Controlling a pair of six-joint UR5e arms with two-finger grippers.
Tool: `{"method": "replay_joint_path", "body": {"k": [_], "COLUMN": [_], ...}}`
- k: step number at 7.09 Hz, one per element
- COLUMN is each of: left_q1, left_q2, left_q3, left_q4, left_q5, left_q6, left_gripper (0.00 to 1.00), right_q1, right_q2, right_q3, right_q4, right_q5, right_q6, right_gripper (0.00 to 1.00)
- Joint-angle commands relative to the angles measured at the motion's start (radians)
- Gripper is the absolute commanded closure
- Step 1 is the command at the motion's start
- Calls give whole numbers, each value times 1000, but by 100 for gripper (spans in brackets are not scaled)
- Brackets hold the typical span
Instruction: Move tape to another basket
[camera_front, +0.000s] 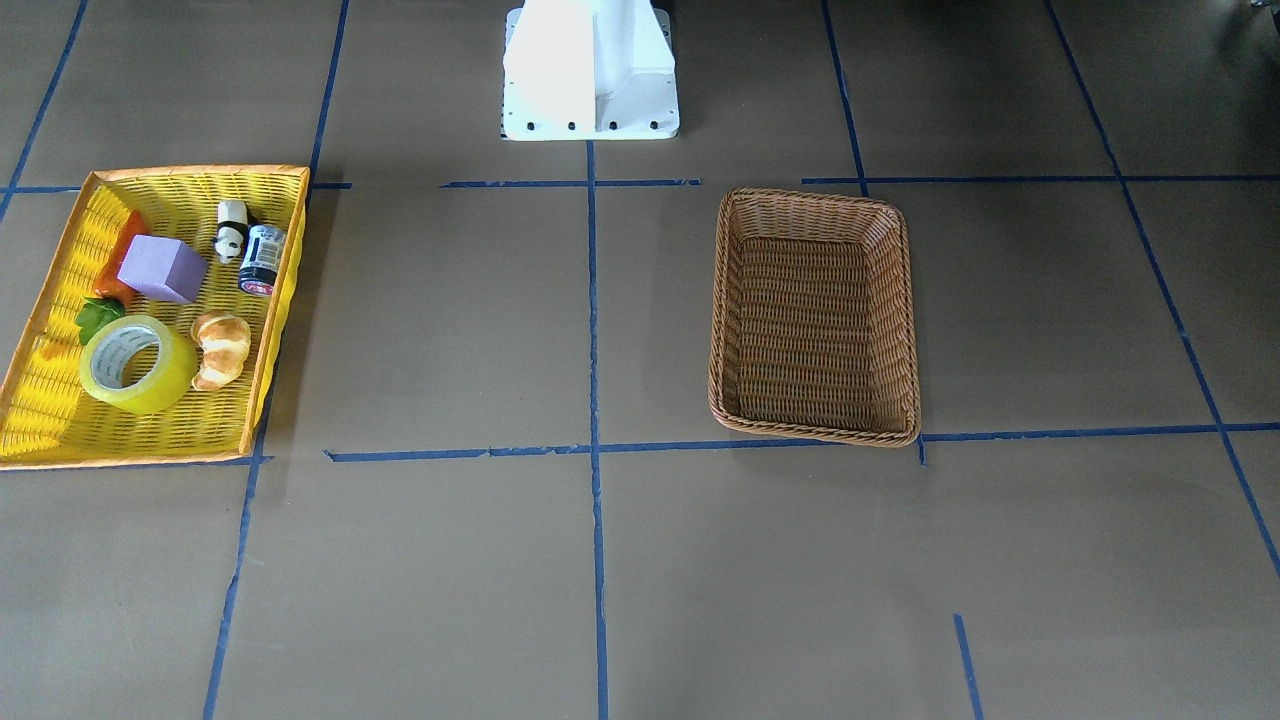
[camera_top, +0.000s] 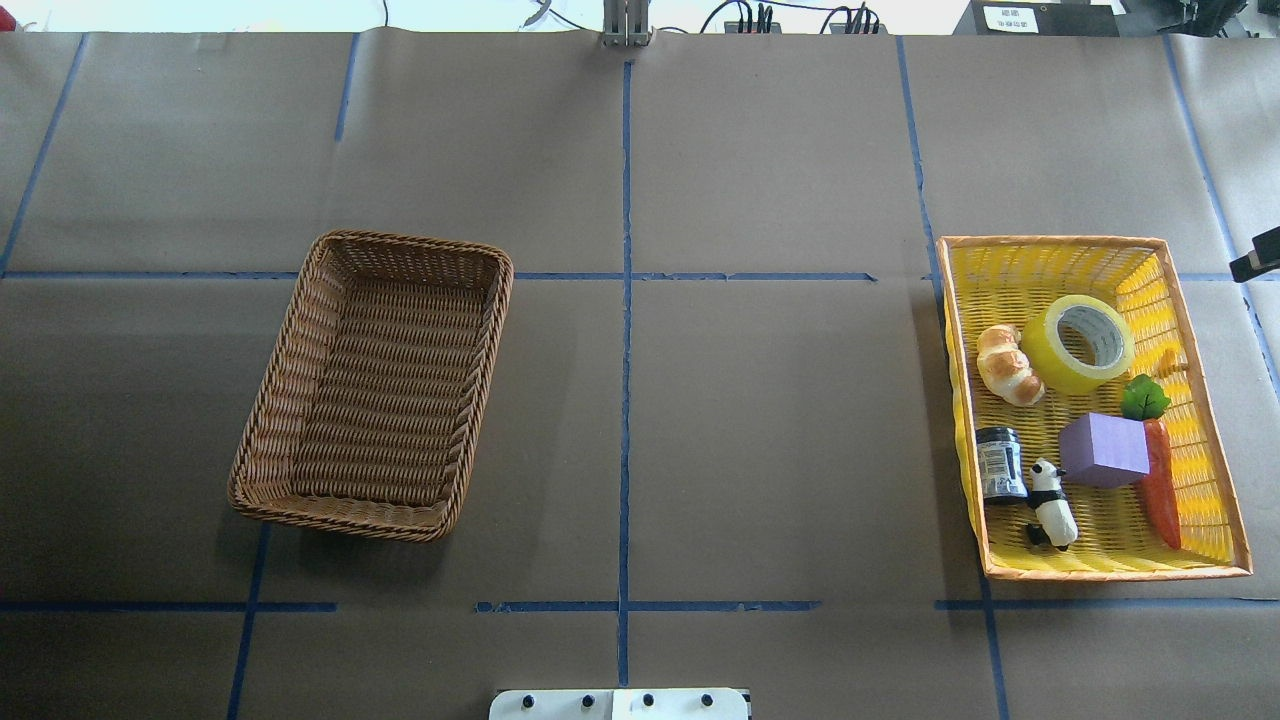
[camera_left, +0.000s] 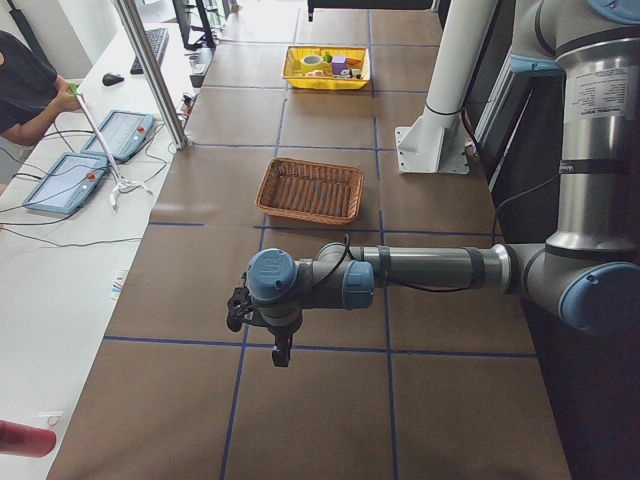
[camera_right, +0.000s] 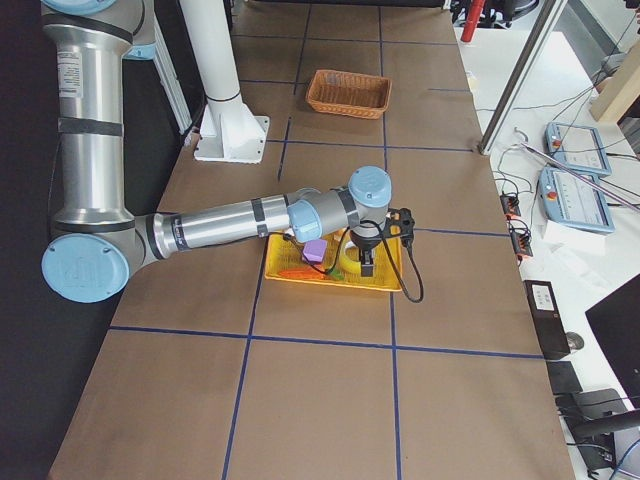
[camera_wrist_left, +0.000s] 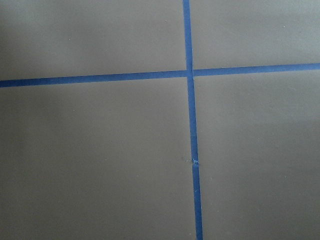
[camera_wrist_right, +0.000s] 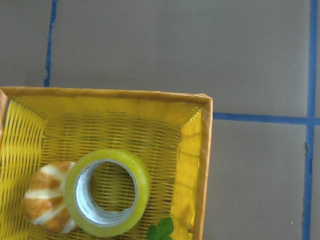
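Note:
The tape (camera_front: 160, 388) is a yellow roll with a grey-white core. It lies flat in the yellow basket (camera_front: 283, 300), next to a croissant. It also shows in the overhead view (camera_top: 1050, 352) and the right wrist view (camera_wrist_right: 143, 187). The brown wicker basket (camera_front: 728, 300) stands empty across the table (camera_top: 290, 370). My right gripper (camera_right: 366, 265) hangs over the yellow basket, above the tape; I cannot tell if it is open or shut. My left gripper (camera_left: 283, 352) hangs over bare table away from both baskets; its state cannot be told either.
The yellow basket also holds a croissant (camera_front: 222, 348), a purple cube (camera_front: 162, 268), a carrot (camera_top: 1162, 488), a panda figure (camera_front: 231, 230) and a small jar (camera_front: 262, 260). The robot base (camera_front: 590, 70) stands between the baskets. An operator (camera_left: 25, 85) sits at a side desk.

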Motion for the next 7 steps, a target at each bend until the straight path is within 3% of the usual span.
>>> {"method": "replay_joint_path", "body": {"k": [1,3,7], "left_q1": [-1,-1,-1], "left_q2": [0,2,2], "left_q3": [-2,-4,-4], "left_q4": [-2,-3,-2], "left_q5": [-1,-1,-2], "left_q6": [0,0,0], "left_gripper": [0,0,0], "right_q1": [-123,-213,-249], "right_q2": [23,55,108], "right_q3": [-2,-23,-124], "right_q4": [58,56,56], "right_q5": [-70,-154,-171], "right_q6": [67,142,162], "right_gripper": [0,1,1]}}
